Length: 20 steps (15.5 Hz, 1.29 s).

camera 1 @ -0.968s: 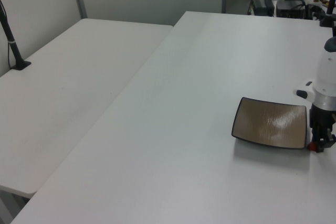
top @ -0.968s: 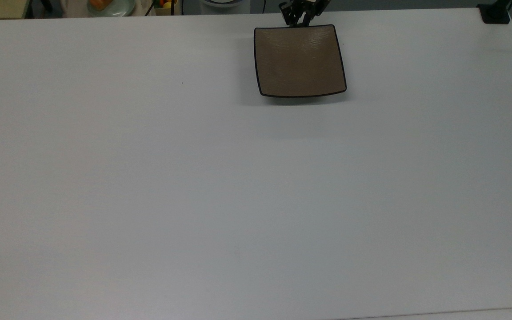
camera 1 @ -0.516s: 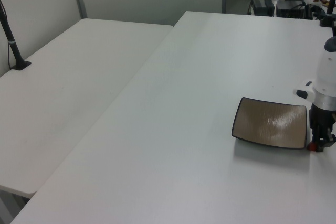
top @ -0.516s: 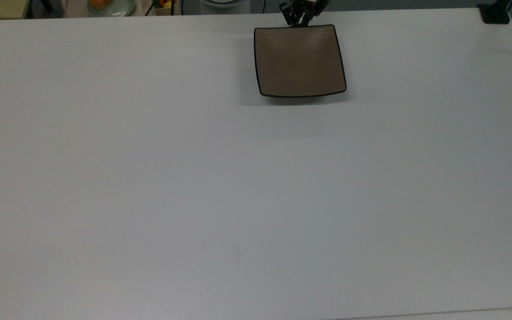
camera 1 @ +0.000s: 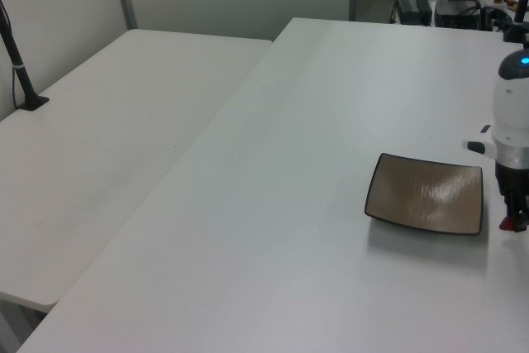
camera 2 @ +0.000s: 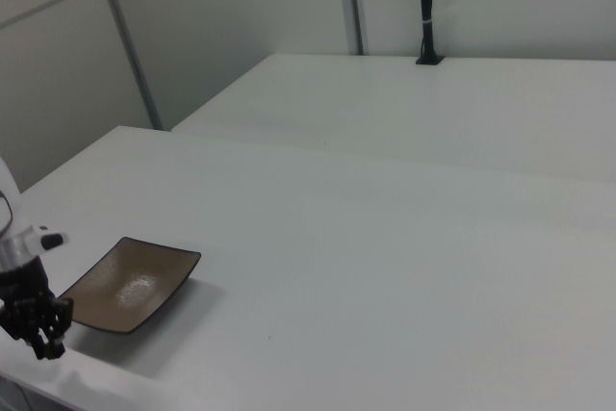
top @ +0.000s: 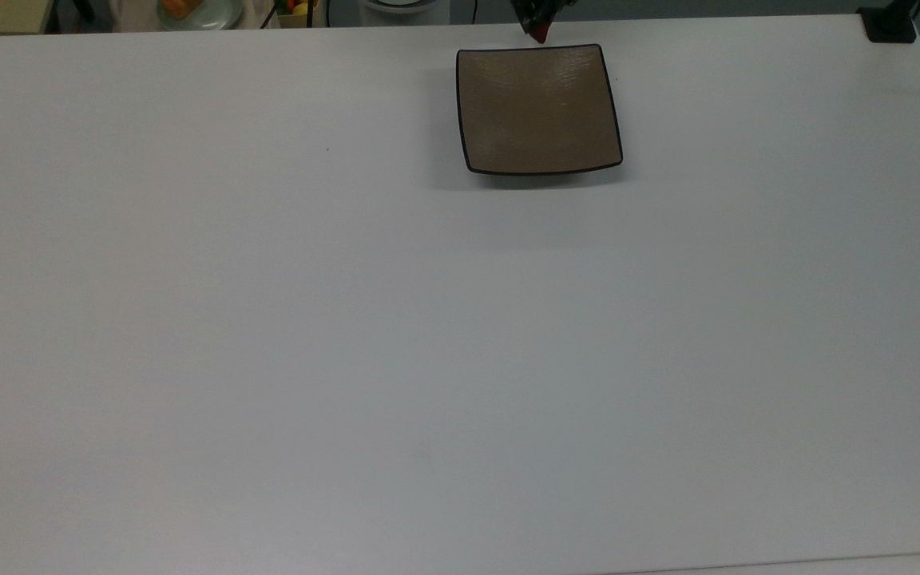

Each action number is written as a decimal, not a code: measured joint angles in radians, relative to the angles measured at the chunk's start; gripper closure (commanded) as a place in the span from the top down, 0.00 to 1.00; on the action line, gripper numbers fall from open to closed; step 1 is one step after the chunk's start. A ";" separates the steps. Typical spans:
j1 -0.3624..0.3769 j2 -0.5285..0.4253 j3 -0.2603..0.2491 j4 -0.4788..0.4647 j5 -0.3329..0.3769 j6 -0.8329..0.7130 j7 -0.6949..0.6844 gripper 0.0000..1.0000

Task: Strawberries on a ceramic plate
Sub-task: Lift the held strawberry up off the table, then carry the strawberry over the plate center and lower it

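White table (top: 348,319); black clamp (top: 890,24) at its corner

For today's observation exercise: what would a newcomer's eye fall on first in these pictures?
First, the square brown ceramic plate, alone on the broad white table, near the top view's upper edge. Next, the gripper beside the plate's right edge in the left view, pinching a small red strawberry above the table.

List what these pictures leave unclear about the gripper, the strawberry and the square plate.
- Small dark-red strawberry: in the top view just a red tip below the black two-finger gripper; its green top is hidden.
- In the left view the strawberry sits between the fingers; its shape is too small to read.
- Gripper in the right view: its dark body hides the berry.
- Square brownish-taupe ceramic plate: underside hidden.
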 measured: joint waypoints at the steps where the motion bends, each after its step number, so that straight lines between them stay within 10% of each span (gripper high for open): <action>1: 0.000 -0.003 0.000 0.031 0.000 -0.053 -0.010 0.00; 7: -0.009 -0.022 -0.015 0.205 0.000 -0.269 -0.050 0.00; 20: -0.030 0.070 -0.253 0.382 0.000 -0.202 -0.088 0.00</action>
